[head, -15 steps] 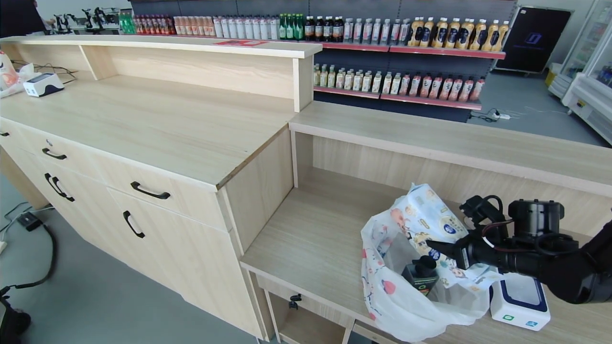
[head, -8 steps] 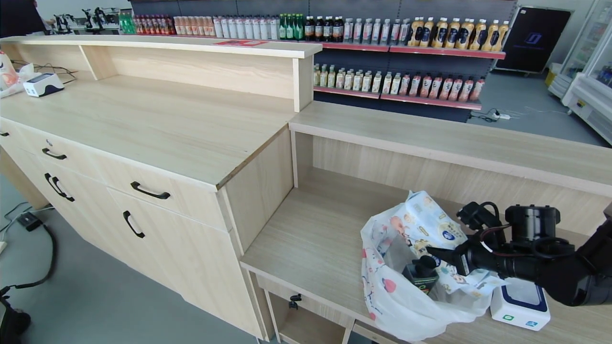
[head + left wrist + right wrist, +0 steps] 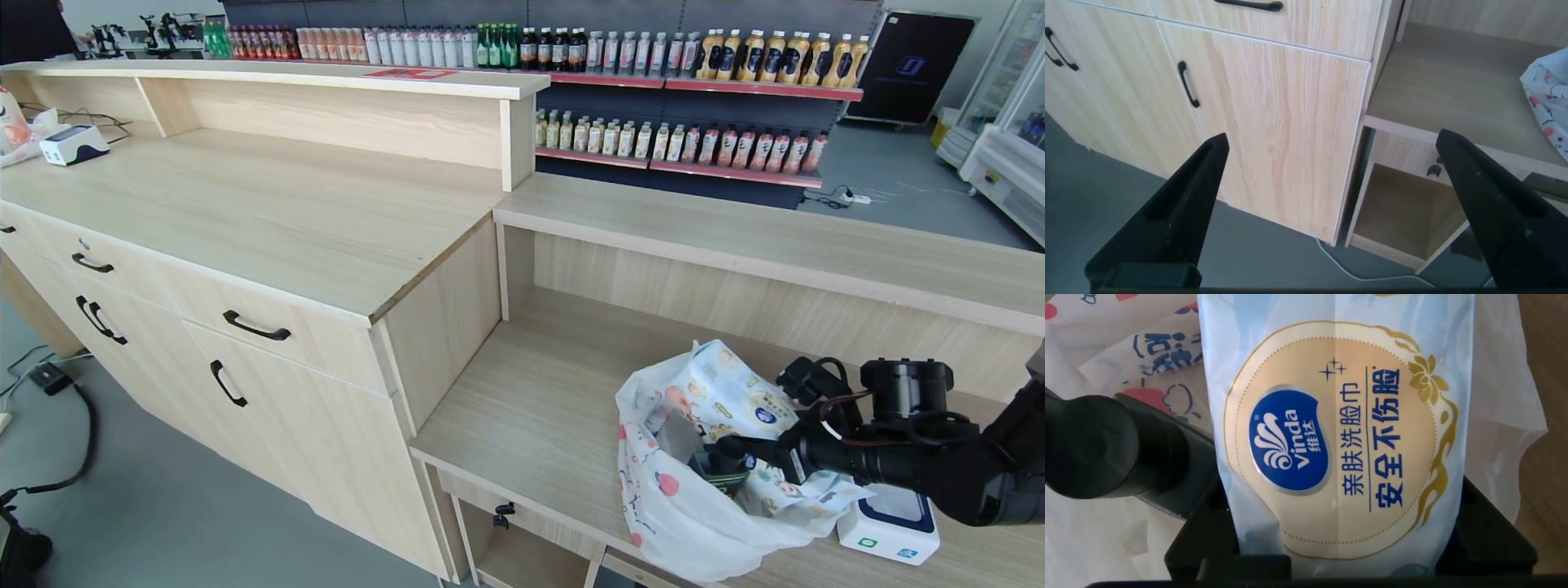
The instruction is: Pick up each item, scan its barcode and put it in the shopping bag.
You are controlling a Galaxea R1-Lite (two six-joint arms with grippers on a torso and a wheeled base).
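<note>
1. Right gripper (image 3: 759,445), in the head view, is clamped on a tissue pack (image 3: 722,384) at the mouth of the shopping bag (image 3: 669,506). A dark bottle (image 3: 722,478) stands in the bag just below its fingertips, and a white scanner box (image 3: 888,527) sits to its right, beside the bag.
2. In the left wrist view, the left gripper (image 3: 1331,139) is spread wide and holds nothing, with a cabinet door (image 3: 1282,122) beyond it.
3. In the right wrist view, both fingers (image 3: 1498,535) press the pack's (image 3: 1339,457) sides. The bottle's black cap (image 3: 1094,453) is just beside one finger.
</note>
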